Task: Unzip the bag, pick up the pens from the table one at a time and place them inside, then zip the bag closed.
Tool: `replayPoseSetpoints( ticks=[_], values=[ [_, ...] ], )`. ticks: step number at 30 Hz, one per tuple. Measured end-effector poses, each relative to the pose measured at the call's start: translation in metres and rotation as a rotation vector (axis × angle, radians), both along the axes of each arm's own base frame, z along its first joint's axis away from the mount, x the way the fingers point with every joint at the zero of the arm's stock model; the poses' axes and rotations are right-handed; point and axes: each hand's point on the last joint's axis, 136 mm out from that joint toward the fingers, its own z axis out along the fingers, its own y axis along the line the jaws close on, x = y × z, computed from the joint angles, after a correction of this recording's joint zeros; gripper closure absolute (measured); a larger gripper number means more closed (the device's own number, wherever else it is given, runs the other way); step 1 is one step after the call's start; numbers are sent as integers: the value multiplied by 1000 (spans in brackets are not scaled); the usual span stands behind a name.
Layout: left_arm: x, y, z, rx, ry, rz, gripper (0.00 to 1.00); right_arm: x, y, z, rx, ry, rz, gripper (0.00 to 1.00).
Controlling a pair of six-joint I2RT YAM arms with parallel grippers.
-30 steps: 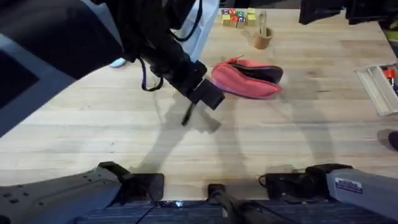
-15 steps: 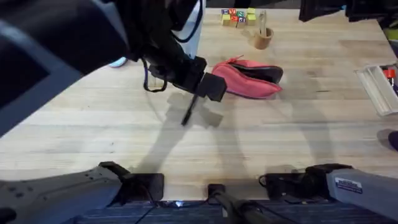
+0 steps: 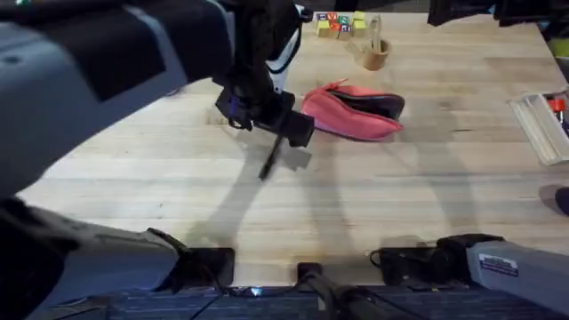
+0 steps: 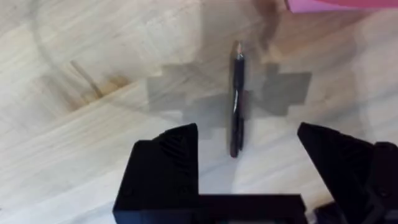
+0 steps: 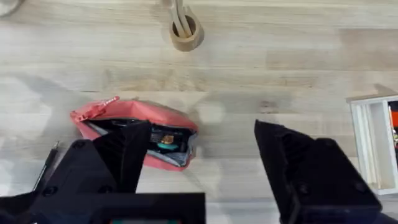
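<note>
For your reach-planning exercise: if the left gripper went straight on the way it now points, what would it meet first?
Most likely the black pen, which lies on the table between the open fingers of the left gripper. How far above it the gripper is remains unclear.

Left arm reaches far across the middle, its gripper [image 3: 289,133] pointing down, fingers spread wide — right gripper [image 5: 199,180] likewise spread, raised high.

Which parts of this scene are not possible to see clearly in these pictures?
- Pen, overhead: upper end covered by the left hand.
- Pink pouch, left wrist view: cut off by the edge.
- Pouch contents, right wrist view: too small to identify.
- Clear box, overhead: cut off at the edge.
</note>
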Motion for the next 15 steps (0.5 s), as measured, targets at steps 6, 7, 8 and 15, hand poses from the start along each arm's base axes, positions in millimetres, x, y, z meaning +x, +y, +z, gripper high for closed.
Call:
replayPoseSetpoints(
  ticks=[6, 7, 8, 15],
  values=[
    [10, -1, -29, 45, 34, 2, 6, 2, 0, 1, 1, -10, 0, 6],
    [11, -2, -33, 49, 40, 2, 6, 2, 0, 2, 1, -10, 0, 6],
    [12, -3, -38, 52, 45, 2, 6, 2, 0, 2, 1, -10, 0, 6],
    [22, 0, -67, 110, 62, 5, 4, 3, 0, 2, 1, -16, 0, 5]
  ],
)
